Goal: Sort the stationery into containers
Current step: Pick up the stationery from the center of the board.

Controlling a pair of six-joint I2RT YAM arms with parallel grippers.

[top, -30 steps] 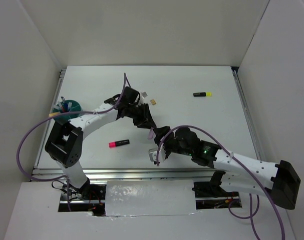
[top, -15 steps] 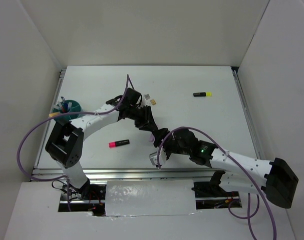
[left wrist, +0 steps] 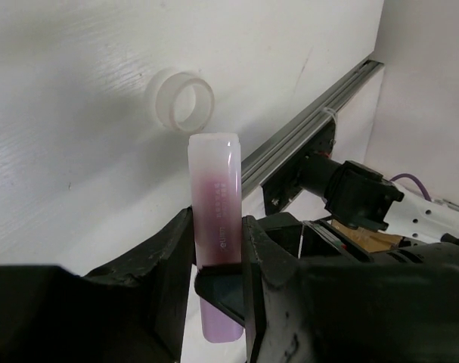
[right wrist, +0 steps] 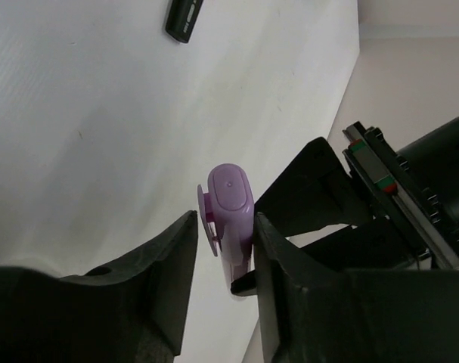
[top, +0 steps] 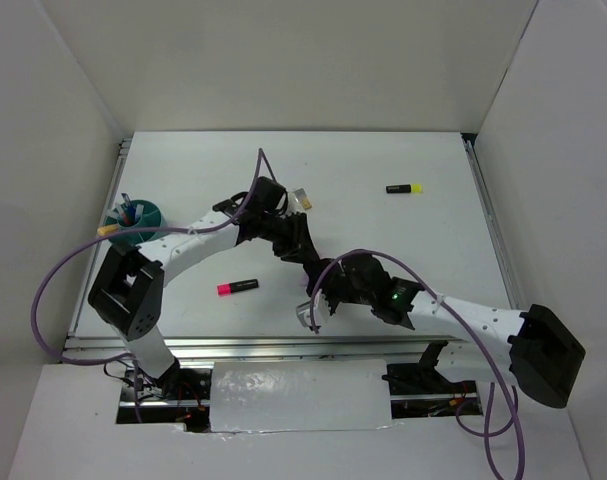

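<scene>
Left claw [left wrist: 216, 231] is clamped on the barrel of a pale lilac marker [left wrist: 212, 174], with both fingers pressed flat against its sides. The marker's capped end pokes out between the fingers of the right claw [right wrist: 223, 221], whose jaws flank it closely; whether they have actually bitten I cannot tell. From above, the two claws meet tip to tip over the middle of the table [top: 383, 240], well apart from the teal cup [top: 151, 214] and to its right. The marker looks caught midway in a pass from one claw to the other, raised off the surface. As for progress, the cup already holds a few thin pens [top: 130, 210], so some sorting seems done, but most is left. A pink marker [top: 238, 287] lies loose to the right of the cup and nearer the arm bases. A tan eraser [top: 304, 201] sits farther right of the cup, close to the left claw. A black-yellow marker [top: 405, 188] lies far across the table from the cup, and a clear tape ring [left wrist: 182, 100] rests flat, well away from the cup, near the table's front edge. No container other than the cup shows, so where the pieces that are not pens belong cannot be told.
</scene>
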